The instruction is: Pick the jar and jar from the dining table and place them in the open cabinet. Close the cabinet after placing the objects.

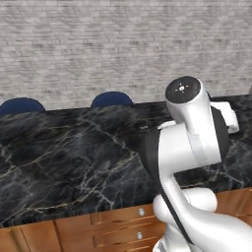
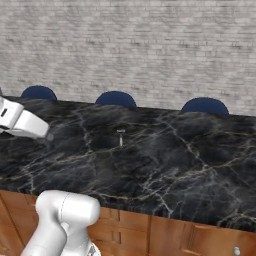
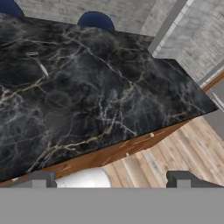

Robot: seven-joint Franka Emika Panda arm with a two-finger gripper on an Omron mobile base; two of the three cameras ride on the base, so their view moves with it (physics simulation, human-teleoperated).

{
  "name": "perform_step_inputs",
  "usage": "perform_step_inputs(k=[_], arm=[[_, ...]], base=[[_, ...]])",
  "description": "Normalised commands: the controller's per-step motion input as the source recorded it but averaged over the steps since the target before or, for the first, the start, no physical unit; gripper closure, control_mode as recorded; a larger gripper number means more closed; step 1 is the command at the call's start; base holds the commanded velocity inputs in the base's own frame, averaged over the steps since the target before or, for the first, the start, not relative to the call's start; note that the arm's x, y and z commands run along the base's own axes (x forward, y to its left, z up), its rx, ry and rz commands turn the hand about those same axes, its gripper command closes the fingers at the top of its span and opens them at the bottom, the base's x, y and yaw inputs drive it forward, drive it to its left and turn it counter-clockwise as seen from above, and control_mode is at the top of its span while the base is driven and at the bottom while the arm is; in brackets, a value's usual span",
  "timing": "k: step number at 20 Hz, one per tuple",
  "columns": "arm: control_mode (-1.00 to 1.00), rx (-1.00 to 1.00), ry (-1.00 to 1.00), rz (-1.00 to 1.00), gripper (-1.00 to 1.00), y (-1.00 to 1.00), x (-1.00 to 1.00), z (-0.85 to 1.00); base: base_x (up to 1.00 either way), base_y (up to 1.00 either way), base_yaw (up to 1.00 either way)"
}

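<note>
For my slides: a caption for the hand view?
Open gripper looks down over the black marble dining table and its wooden drawers.

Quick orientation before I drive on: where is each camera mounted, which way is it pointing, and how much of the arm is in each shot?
Left base view: behind the arm's left, facing the dining table and brick wall; arm at lower right.
Right base view: behind its right, same table; arm at lower left, hand at left edge.
Hand view: on the hand, looking down over the table's edge to the wooden floor; open gripper at bottom.
Shared: table, blue chairs.
</note>
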Motion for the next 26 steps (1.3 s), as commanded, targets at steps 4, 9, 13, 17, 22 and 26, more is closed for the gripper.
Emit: perform_step_inputs(k=[4,9,13,17,22,26], arm=[[-1.00,0.06,0.03,0.00,-1.00,0.00,0.38,-0.09],[-1.00,0.05,0.03,0.00,-1.00,0.00,0.49,-0.10],[-1.00,0.03,0.06,0.00,-1.00,0.08,0.58,-0.09],[-1.00,0.00,0.07,0.00,-1.00,0.33,0.63,-0.13],[-1.00,0.00,0.12,0.00,-1.00,0.34,0.63,-0.23],[-1.00,0.00,0.13,0.00,-1.00,0.22,0.65,-0.29]], base=[[0.00,0.00,0.00],[0.00,0.00,0.00],[0.00,0.00,0.00],[0.00,0.00,0.00],[0.00,0.00,0.00],[0.00,0.00,0.00]])
